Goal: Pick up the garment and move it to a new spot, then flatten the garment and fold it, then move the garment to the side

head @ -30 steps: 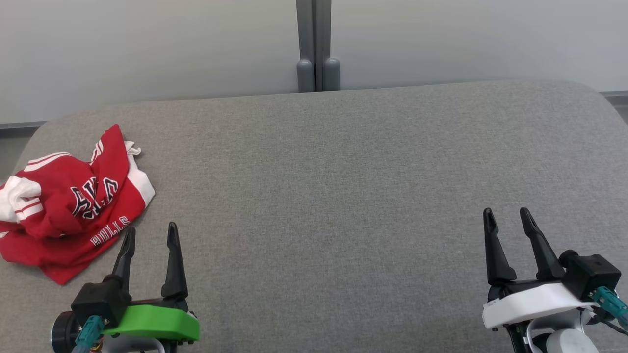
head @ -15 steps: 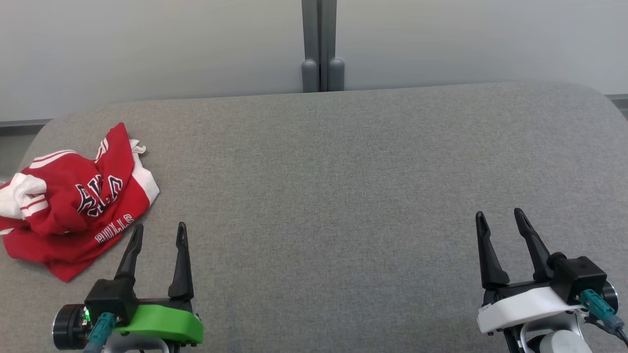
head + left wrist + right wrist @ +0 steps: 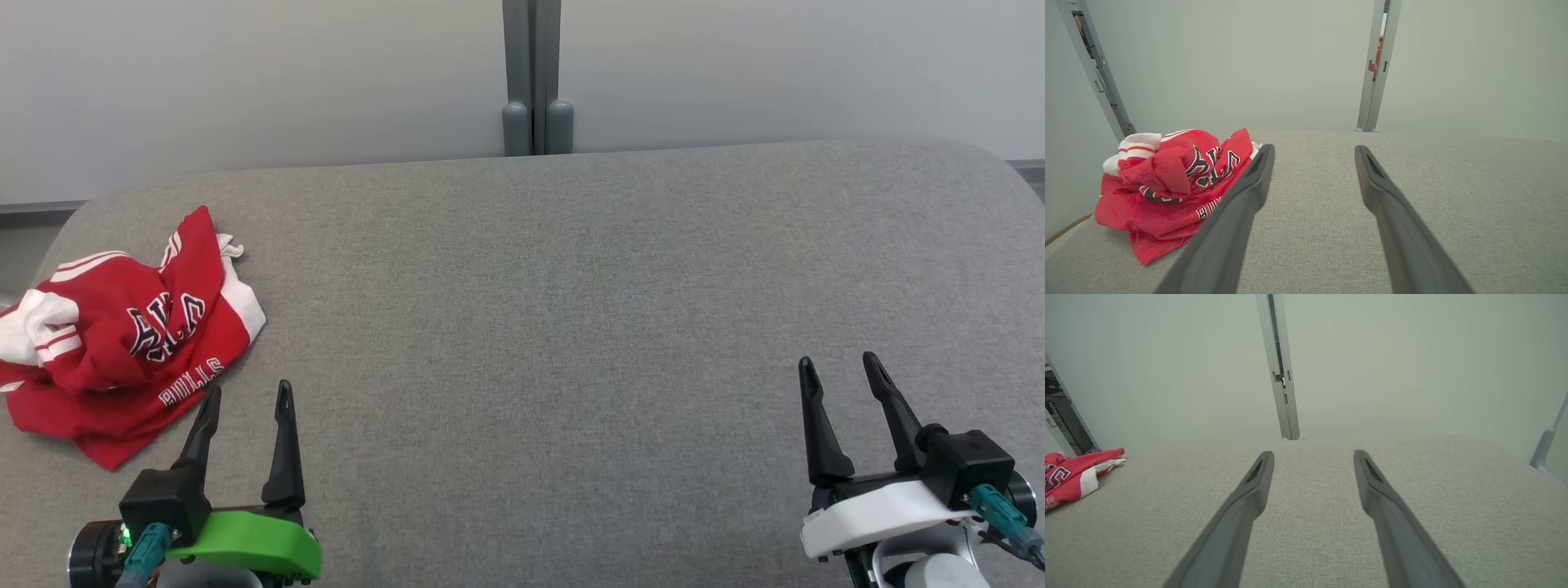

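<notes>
Garment (image 3: 122, 335), a red and white jersey with dark lettering, lay crumpled in a heap against the left edge of the grey fabric-covered counter (image 3: 539, 310), somewhat nearer the far left corner than the near one. Bunched as it was, it offered no clear long axis; a peak of cloth stood up at its far side and a flatter red hem spread towards the near edge.

The left pincer (image 3: 249, 389) sat by the near left corner, released, fingers spread with nothing between them. Its outer fingertip stood just beside the jersey's near hem; whether it touched the cloth could not be told. In the left wrist view the heap lay ahead and to the left of the fingers, not between them.

The right pincer (image 3: 838, 361) waited by the near right corner, likewise released and empty, well apart from the jersey with the bare middle of the counter between.

Nothing had been lifted, so the pick-up looked to be the step in hand. The left arm was plainly the nearer one, and the reach would probably need to go forward and leftward to bring the heap between its fingers
</notes>
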